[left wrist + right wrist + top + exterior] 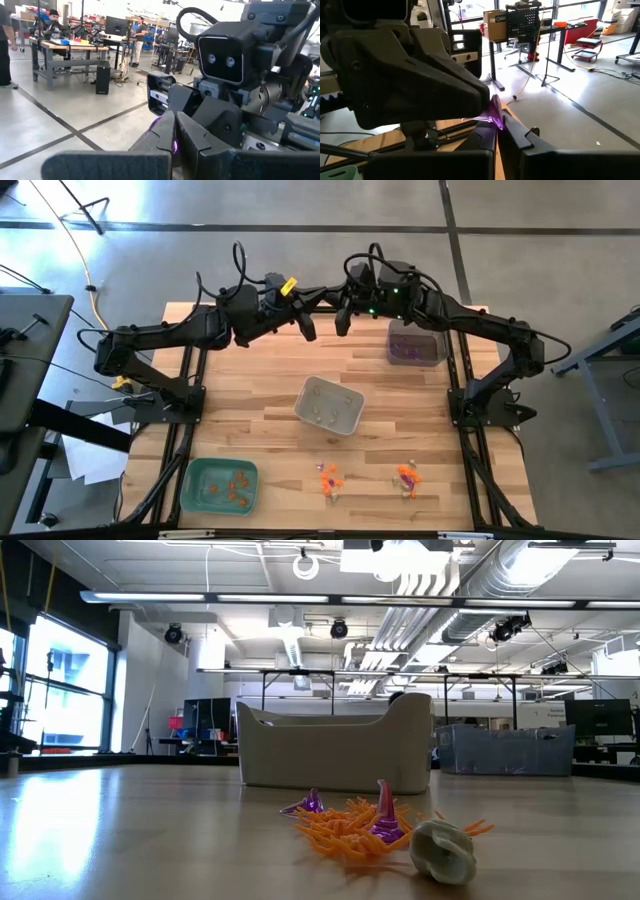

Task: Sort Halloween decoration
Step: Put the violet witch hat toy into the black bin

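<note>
We record one purple trinket [494, 114] pinched between the closed left gripper [308, 330] and closed right gripper [342, 326], fingertips meeting above the table's [250, 395] far edge, remaining trinkets [329, 478] near the front.

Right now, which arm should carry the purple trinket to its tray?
Right. The right gripper pinches the purple trinket, and the grey tray with purple pieces sits just beside it, on its own side.
</note>
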Controlling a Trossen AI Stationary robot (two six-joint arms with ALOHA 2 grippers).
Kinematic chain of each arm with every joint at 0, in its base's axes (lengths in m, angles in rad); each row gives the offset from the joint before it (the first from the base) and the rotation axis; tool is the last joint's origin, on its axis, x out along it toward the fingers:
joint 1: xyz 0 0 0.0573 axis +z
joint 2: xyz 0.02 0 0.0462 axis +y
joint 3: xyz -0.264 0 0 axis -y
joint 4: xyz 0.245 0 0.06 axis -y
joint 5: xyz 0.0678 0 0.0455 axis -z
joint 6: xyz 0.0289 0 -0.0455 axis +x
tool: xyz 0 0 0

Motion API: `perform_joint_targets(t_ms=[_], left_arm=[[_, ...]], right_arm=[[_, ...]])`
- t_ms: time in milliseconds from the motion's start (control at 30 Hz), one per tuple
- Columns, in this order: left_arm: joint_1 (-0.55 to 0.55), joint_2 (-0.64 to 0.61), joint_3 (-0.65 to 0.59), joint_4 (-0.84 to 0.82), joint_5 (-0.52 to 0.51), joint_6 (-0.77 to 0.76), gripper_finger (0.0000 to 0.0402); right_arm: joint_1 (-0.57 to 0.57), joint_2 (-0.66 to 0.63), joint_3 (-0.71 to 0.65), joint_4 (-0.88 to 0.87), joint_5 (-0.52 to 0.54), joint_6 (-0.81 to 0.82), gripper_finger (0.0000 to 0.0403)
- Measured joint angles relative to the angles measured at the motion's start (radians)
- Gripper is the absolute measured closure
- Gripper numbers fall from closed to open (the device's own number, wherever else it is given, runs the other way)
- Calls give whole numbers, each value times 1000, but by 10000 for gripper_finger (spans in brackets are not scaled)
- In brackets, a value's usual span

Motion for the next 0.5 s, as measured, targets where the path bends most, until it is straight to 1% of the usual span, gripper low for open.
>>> perform_joint_targets(t_ms=[167,300,500], left_arm=[[-1,-7,-1,-4,-20,17,399],[-1,-13,-2,-3,-26,52,391],[-1,-15,-2,-13,-52,60,376]], right_arm=[[0,-1,0,0,0,0,403],[-1,-3,2,-1,-1,0,403],[0,-3,3,-1,-4,0,403]])
